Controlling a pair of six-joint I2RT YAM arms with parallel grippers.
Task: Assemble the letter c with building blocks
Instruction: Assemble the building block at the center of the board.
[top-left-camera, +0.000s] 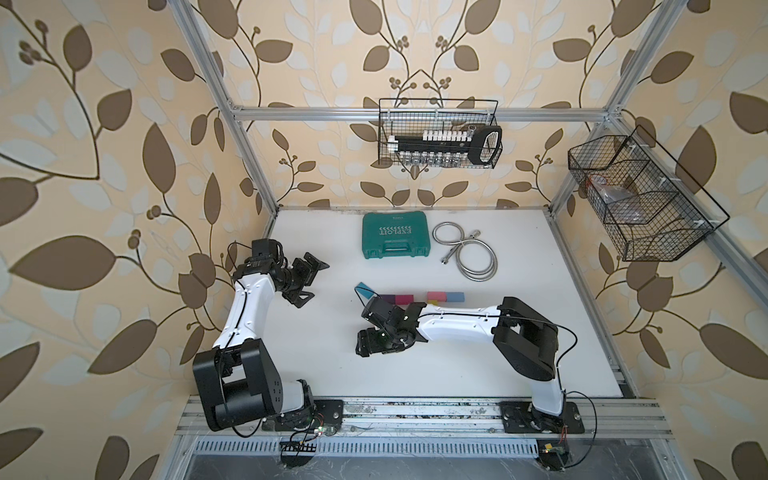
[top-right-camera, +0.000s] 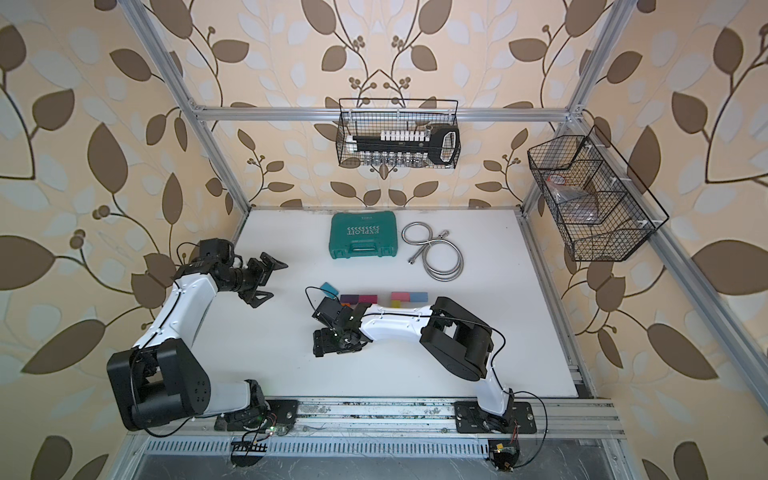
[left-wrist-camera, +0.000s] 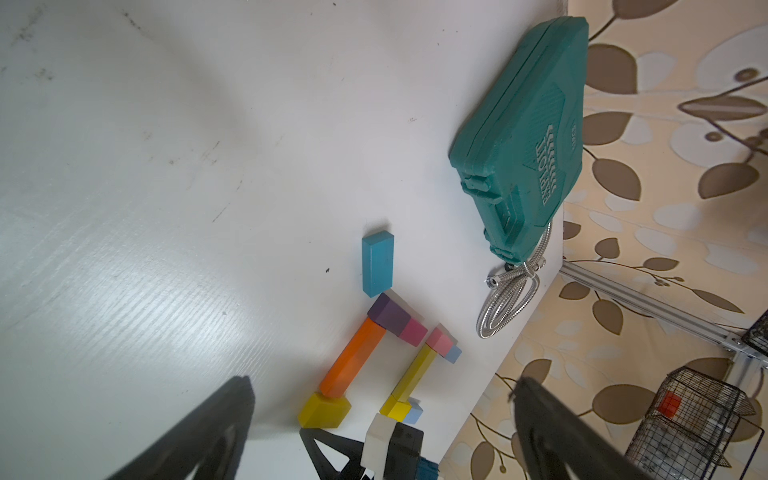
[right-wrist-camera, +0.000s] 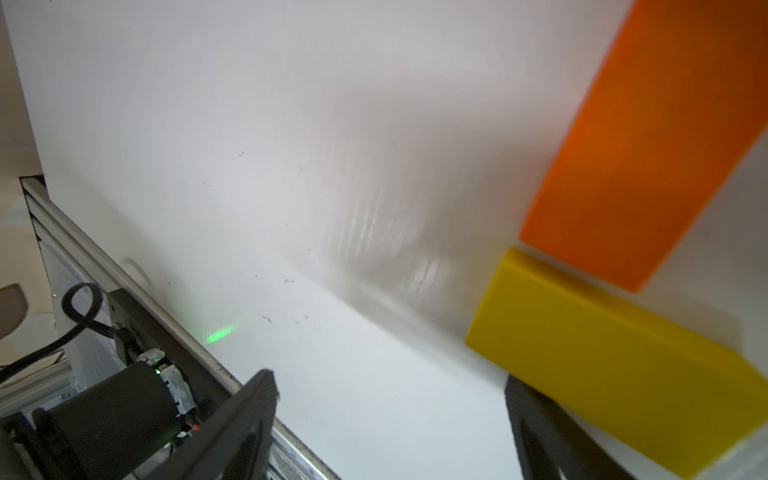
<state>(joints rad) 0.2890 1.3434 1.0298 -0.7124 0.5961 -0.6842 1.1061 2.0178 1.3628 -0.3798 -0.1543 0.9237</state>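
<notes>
The building blocks lie mid-table in an angular loop: a purple block (left-wrist-camera: 388, 313) and a magenta block (left-wrist-camera: 413, 332) at the far end, then an orange bar (left-wrist-camera: 353, 361) leading to a yellow block (left-wrist-camera: 324, 409). Opposite run a pink block (left-wrist-camera: 439, 338), a light blue block (left-wrist-camera: 453, 353) and a long yellow bar (left-wrist-camera: 415, 372). A teal block (top-left-camera: 365, 289) lies apart beside the purple one. My right gripper (right-wrist-camera: 390, 386) is open and empty, one finger against the yellow block (right-wrist-camera: 615, 365). My left gripper (top-left-camera: 316, 279) hovers open at the left, holding nothing.
A green tool case (top-left-camera: 395, 235) and a coiled metal hose (top-left-camera: 469, 253) lie at the back of the white table. Wire baskets hang on the back frame (top-left-camera: 440, 133) and the right frame (top-left-camera: 640, 195). An aluminium rail (top-left-camera: 415, 415) runs along the front edge.
</notes>
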